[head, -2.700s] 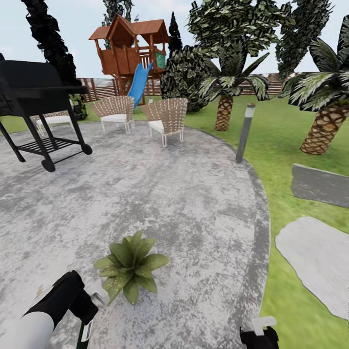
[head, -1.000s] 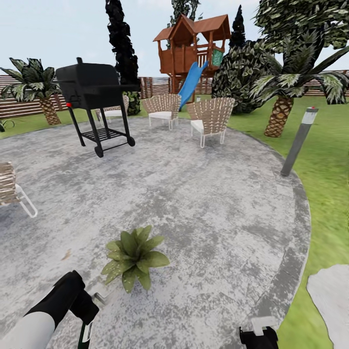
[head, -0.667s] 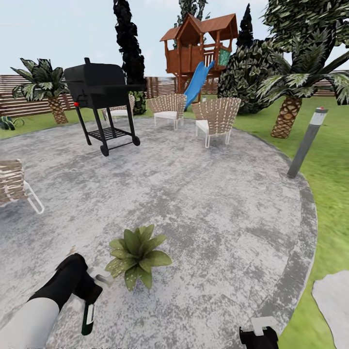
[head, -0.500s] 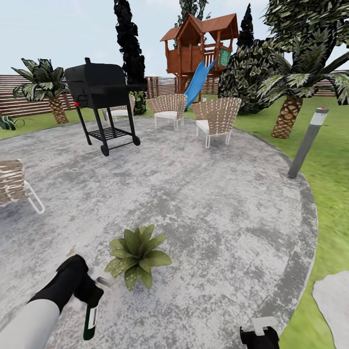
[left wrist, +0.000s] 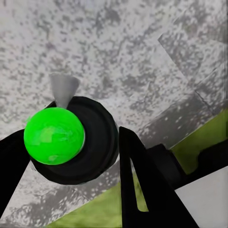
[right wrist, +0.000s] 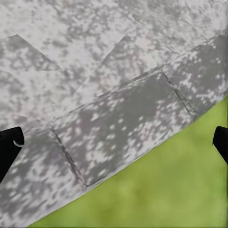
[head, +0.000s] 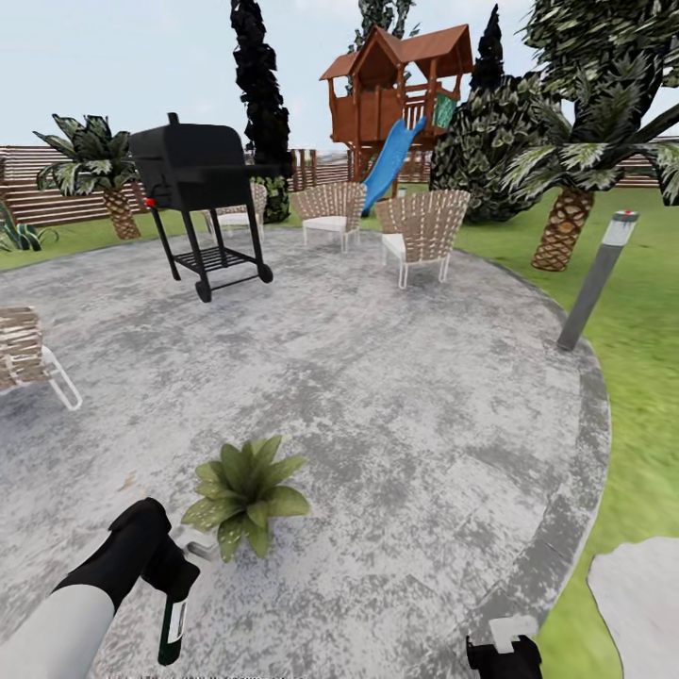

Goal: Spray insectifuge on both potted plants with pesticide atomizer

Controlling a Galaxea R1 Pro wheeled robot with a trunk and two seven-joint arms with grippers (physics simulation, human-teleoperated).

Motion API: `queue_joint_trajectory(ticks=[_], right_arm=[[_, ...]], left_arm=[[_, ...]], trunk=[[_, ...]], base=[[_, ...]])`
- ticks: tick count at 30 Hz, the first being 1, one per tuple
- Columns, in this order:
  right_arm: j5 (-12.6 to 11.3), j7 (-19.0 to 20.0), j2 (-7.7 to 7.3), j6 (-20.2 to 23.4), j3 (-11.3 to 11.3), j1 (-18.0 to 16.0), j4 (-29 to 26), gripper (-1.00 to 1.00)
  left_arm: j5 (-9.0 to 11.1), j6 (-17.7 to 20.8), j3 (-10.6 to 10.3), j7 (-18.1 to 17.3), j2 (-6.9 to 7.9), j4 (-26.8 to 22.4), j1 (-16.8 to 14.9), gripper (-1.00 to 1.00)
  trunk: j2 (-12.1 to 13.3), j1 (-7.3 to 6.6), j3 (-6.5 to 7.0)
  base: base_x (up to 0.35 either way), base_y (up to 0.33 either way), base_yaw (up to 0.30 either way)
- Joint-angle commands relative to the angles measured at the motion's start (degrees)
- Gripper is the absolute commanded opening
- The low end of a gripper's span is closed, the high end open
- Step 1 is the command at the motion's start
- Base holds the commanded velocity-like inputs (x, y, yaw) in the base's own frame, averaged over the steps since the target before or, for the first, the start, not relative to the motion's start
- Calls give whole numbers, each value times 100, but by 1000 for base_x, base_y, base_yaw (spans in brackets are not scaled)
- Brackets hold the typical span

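Near left on the grey paving (head: 396, 396): left gripper (head: 174, 577) clamped on the pesticide atomizer (head: 172, 618), bottle hanging down, just beside a potted plant (head: 240, 488). Near right: right gripper (head: 505, 651), fingers wide apart, holding nothing.

A black wheeled grill (head: 196, 179) is set on the far side of the paving, with three woven chairs (head: 422, 224) placed near it. A wooden playhouse (head: 396, 85) with a blue slide (head: 389, 162) is seen behind them. A grey bollard lamp (head: 596, 276) is planted at the lawn's edge, near a palm (head: 571, 179).
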Motion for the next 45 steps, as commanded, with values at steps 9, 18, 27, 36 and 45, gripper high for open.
queue_joint_trajectory(ticks=[9, 18, 27, 36, 45], right_arm=[[58, -8, 2, -19, -47, -2, 5, 100], [61, -8, 10, -19, -47, -2, 5, 100], [59, -8, 11, -19, -47, -2, 5, 100], [61, -8, 11, -19, -47, -2, 5, 100], [59, -8, 11, -19, -47, -2, 5, 100]], left_arm=[[-54, 35, 39, -59, -11, -15, -10, -100], [-57, 36, 39, -59, -13, -18, -28, -100], [-62, 43, 39, -59, -12, -22, -48, -100], [-55, 45, 29, -24, -7, -15, -12, -100], [-53, 36, 28, -23, 42, 9, -1, -100]], trunk=[[-2, -1, -5], [-2, -1, -5], [-2, -1, -5], [-2, -1, -5], [-2, -1, -5]], base=[[97, -249, 185], [134, -232, 39], [2, -272, 257], [138, -155, 109], [6, -3, 246]])
